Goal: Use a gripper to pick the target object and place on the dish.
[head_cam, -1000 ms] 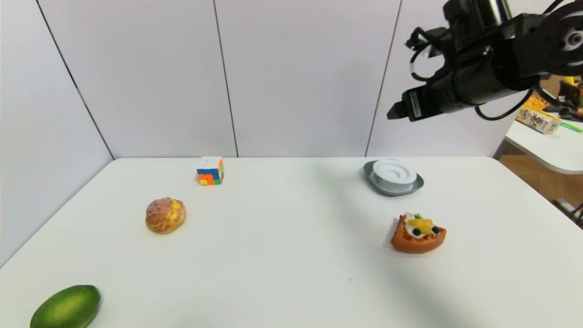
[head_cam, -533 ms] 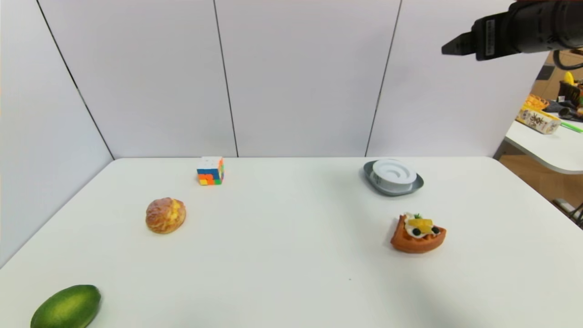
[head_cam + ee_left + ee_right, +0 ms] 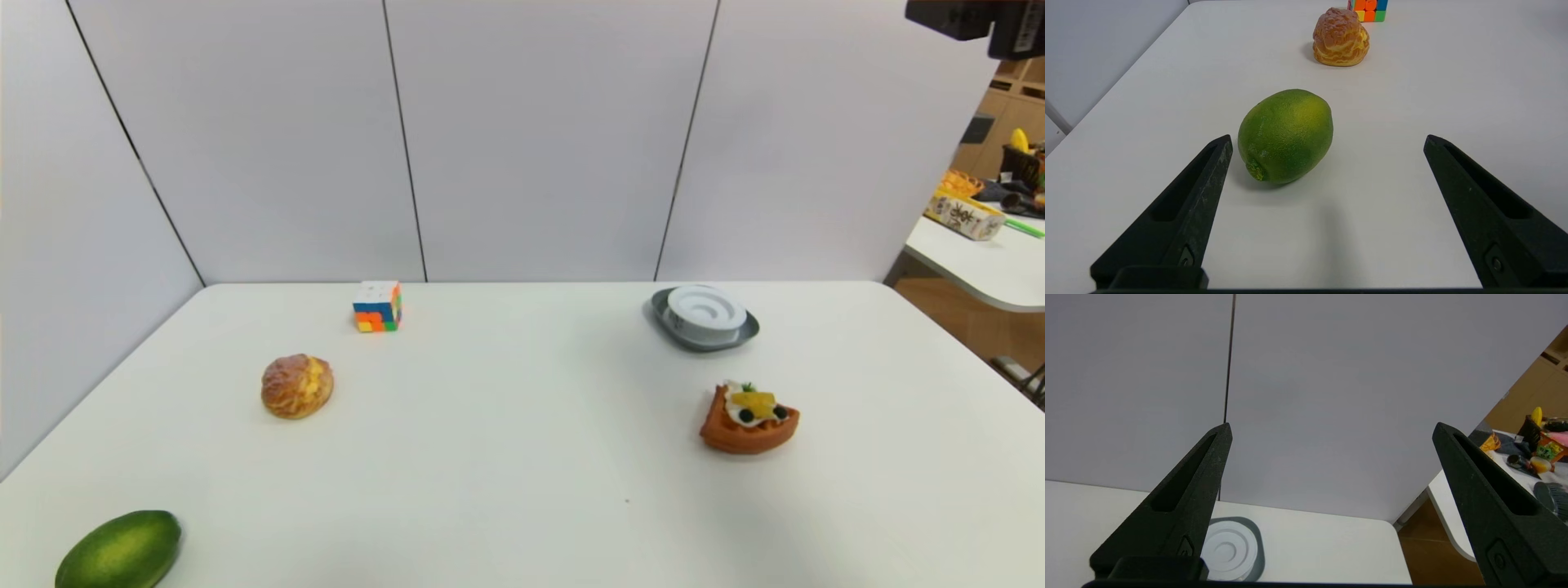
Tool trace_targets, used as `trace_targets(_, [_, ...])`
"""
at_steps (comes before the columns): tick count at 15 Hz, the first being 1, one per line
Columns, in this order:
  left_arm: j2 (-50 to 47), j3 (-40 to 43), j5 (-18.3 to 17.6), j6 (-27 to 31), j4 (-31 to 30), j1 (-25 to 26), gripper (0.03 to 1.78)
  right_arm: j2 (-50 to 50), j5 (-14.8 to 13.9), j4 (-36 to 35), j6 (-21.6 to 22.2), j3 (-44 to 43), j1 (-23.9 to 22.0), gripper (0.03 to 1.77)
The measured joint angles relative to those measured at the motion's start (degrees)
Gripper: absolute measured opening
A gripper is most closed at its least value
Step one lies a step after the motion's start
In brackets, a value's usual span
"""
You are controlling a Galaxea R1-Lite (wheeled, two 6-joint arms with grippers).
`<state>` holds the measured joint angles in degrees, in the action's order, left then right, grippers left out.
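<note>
The white disc is lying flat on the grey-blue dish, concentric rings facing up, at the far right part of the white table. In the right wrist view the disc is filling most of the dish, whose rim is showing around it.

The right gripper is hanging high above the table, well apart from the dish, with its two dark fingers spread wide and nothing between them; in the head view only a dark piece of that arm is showing at the top right corner.

Nearer than the dish, a waffle wedge with fruit topping is sitting on the table. Far to the left, a multicoloured cube is standing near the back wall, and a browned pastry bun is resting nearer and further left. A green lime-like fruit is lying at the near left corner.

The left gripper is sitting low over the near left of the table, fingers spread wide and empty, with the fruit lying just beyond its tips, closer to one finger, not touching either.
</note>
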<state>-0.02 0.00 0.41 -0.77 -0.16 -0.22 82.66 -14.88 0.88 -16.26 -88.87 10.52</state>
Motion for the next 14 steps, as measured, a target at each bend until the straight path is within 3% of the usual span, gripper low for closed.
trace_targets(3, [0.00,0.00,-0.01,0.00,0.00,0.01,1.69,-8.55,3.64,-1.04,-0.18,8.63,-1.46,1.69])
trace_targets(10, [0.00,0.00,0.00,0.02,0.00,0.00,1.69,-33.35,5.18,-1.84,-0.46,31.90,-4.40,1.70])
trace_targets(14, [0.00,0.00,0.00,0.02,0.00,0.00,1.69,-49.18,9.41,-1.76,-2.45,46.70,-6.45,1.70])
